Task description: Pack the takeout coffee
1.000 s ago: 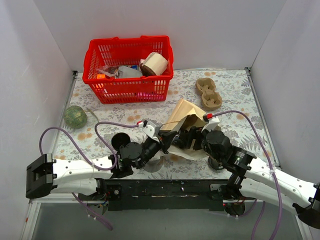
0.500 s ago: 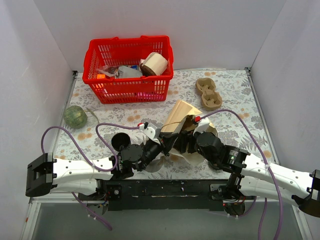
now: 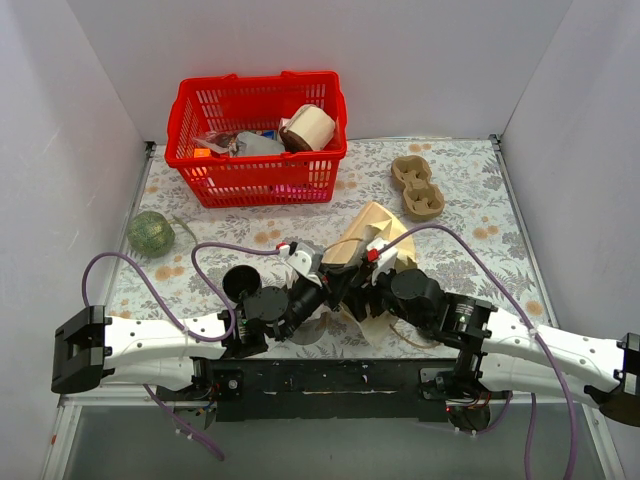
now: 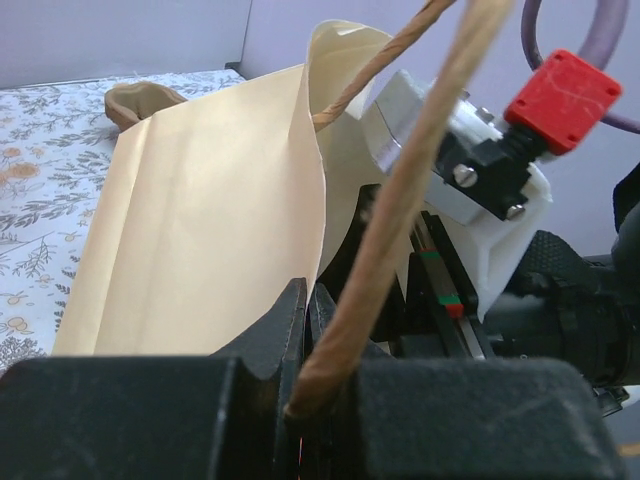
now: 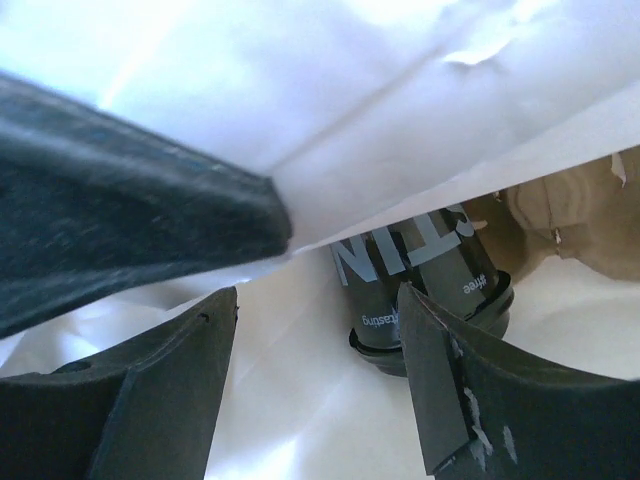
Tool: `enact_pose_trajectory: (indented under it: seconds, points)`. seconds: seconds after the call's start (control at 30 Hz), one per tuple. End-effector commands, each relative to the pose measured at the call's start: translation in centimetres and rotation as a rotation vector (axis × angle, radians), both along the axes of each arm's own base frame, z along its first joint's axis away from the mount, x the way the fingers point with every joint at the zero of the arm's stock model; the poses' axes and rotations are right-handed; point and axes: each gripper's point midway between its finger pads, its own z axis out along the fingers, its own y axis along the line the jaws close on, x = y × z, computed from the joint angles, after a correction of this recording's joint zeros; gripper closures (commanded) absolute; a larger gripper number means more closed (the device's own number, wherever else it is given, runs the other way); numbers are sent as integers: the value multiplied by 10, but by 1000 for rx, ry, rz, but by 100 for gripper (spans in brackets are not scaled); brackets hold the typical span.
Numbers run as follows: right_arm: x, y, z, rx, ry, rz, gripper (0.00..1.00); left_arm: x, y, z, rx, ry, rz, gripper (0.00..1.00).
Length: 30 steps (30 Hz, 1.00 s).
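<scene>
- The paper bag (image 3: 368,222) is seen near the table's (image 3: 480,215) near edge, mid-width, hemmed in by both arms.
- The red basket (image 3: 260,185) is set well apart, at the far edge.
- The bag's rim is pinched by the left gripper (image 4: 305,330).
- The right gripper (image 5: 320,390) is spread inside the bag, with the takeout coffee (image 5: 415,275) lying just beyond its fingers.

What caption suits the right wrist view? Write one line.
Inside the paper bag, the right gripper stands open beside the takeout coffee.
</scene>
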Motion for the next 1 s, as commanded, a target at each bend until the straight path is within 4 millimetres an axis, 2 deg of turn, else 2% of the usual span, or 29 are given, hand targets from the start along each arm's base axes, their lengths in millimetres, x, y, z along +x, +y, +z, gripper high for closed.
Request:
enact_pose_trajectory:
  seconds: [0.0, 0.13, 0.2, 0.27, 0.43, 0.53, 0.7, 0.73, 0.97]
  points:
    - [-10, 8, 22, 21, -58, 112, 27, -3, -4, 24, -56, 2, -9, 100]
    - [5, -8, 7, -69, -48, -6, 27, -3, -7, 24, -62, 4, -17, 100]
    - [14, -17, 5, -109, -48, -91, 27, -4, -9, 24, -60, 10, -23, 100]
    - [24, -34, -1, -150, -36, -203, 25, -6, -10, 23, -56, 11, -35, 100]
    - [34, -62, 2, -125, 17, -426, 18, -7, -12, 23, -49, 13, -43, 100]
    - [35, -64, 4, -75, 57, -470, 15, -8, -14, 19, -45, 28, -51, 100]
    - [37, -63, -13, -50, 209, -524, 14, -9, -14, 13, -54, 50, -54, 100]
    - [43, -67, -14, -36, 234, -555, 14, -9, -14, 12, -54, 51, -54, 100]
    - [49, -55, -19, 128, 398, -574, 15, -7, -19, 9, -62, 70, -42, 100]
